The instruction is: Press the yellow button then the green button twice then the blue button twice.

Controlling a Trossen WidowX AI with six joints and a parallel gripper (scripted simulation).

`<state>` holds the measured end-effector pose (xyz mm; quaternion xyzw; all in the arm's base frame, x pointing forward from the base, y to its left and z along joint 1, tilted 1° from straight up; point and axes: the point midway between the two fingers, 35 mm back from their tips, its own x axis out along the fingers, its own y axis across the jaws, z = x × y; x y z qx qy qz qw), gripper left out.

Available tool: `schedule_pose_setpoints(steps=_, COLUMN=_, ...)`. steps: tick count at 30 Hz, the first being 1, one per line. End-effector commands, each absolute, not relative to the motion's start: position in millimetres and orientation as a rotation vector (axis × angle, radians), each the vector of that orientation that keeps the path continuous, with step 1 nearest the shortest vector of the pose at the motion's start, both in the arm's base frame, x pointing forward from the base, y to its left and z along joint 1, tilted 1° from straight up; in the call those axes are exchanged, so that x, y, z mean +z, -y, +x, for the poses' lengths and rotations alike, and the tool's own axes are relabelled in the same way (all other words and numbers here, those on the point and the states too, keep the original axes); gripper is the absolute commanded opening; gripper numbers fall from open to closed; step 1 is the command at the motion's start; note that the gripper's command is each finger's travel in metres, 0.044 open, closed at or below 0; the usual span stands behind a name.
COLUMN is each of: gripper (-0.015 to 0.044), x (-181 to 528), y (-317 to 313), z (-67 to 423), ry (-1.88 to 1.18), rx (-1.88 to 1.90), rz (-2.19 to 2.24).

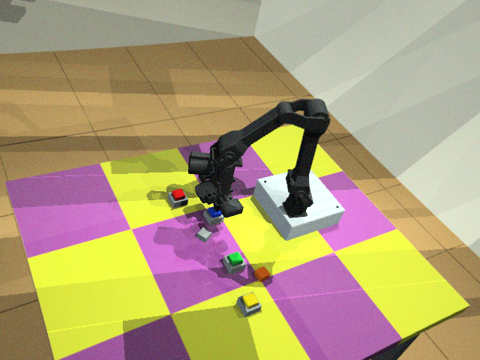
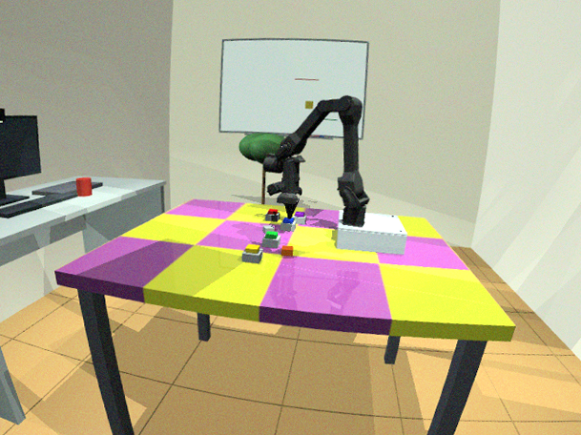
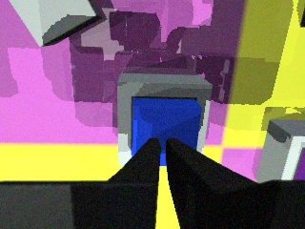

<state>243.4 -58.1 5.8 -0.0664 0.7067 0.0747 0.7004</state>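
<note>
My gripper (image 1: 217, 205) (image 2: 288, 213) (image 3: 161, 147) is shut on nothing and points straight down at the blue button (image 1: 212, 211) (image 2: 287, 220) (image 3: 164, 119). In the wrist view the fingertips sit over the near edge of the blue cap; I cannot tell whether they touch it. The green button (image 1: 234, 258) (image 2: 270, 234) and the yellow button (image 1: 250, 299) (image 2: 252, 247) stand further along the row, away from the gripper.
A red button (image 1: 178, 193) (image 2: 272, 211) stands beyond the blue one, and a purple button (image 2: 300, 214) (image 3: 297, 162) beside it. A grey block (image 1: 203, 234) (image 3: 57, 16) lies just past the blue button. An orange block (image 1: 262, 273) (image 2: 287, 250) lies by the green button. The white arm base (image 1: 271, 201) stands nearby.
</note>
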Motion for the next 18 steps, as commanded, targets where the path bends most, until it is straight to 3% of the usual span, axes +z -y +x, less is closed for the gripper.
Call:
schedule_pose_setpoints(steps=1, gripper=0.002, x=29.4, y=59.0, z=246.4, ry=-1.554, rx=0.165, rz=-0.157)
schedule_pose_setpoints(steps=4, gripper=0.002, x=29.4, y=59.0, z=246.4, ry=-1.554, rx=0.165, rz=-0.157)
schedule_pose_setpoints(steps=18, gripper=0.0387, x=67.0, y=-101.6, z=268.0, ry=-1.541, rx=0.188, rz=-0.168)
